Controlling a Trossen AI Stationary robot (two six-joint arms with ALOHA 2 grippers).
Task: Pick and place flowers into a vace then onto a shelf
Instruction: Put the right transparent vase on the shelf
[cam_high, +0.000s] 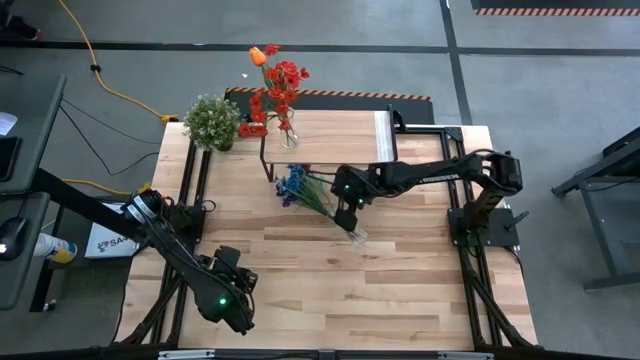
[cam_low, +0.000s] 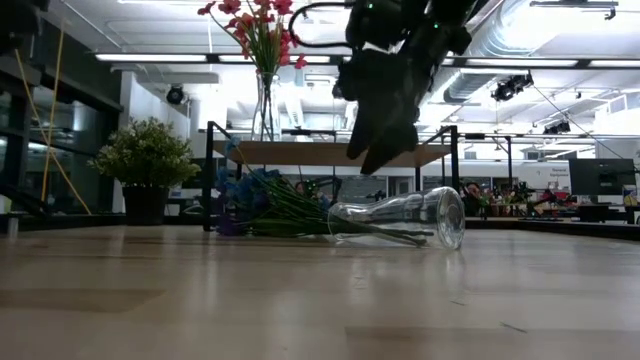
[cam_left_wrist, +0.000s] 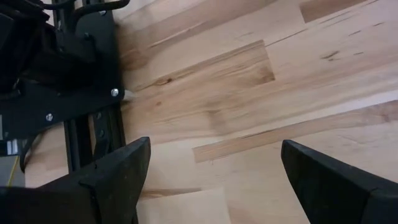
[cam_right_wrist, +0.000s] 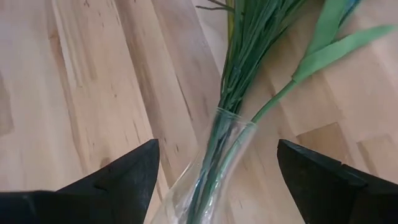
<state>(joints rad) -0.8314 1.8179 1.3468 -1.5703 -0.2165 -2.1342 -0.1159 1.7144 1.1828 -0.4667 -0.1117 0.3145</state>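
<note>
The shelf (cam_high: 330, 130) already holds one upright vase of red flowers (cam_high: 278, 90). A second glass vase (cam_low: 400, 220) lies tipped on the table, slippery and fragile; grip its neck. Blue flowers (cam_high: 297, 186) are light. Right gripper (cam_high: 347, 212) hovers spread above, holding nothing

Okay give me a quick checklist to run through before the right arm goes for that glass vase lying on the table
1. Right gripper open: ok, fingers spread wide.
2. Gripper lined up over the fallen vase: ok, its neck shows between the fingers in the right wrist view.
3. Vase upright: not ok, it lies on its side on the table.
4. Blue flowers seated in the vase: ok, stems run into the neck.
5. Room on the shelf: ok, the red flowers' vase stands at one end only.
6. Left gripper clear: ok, open, near table's front edge.
</note>
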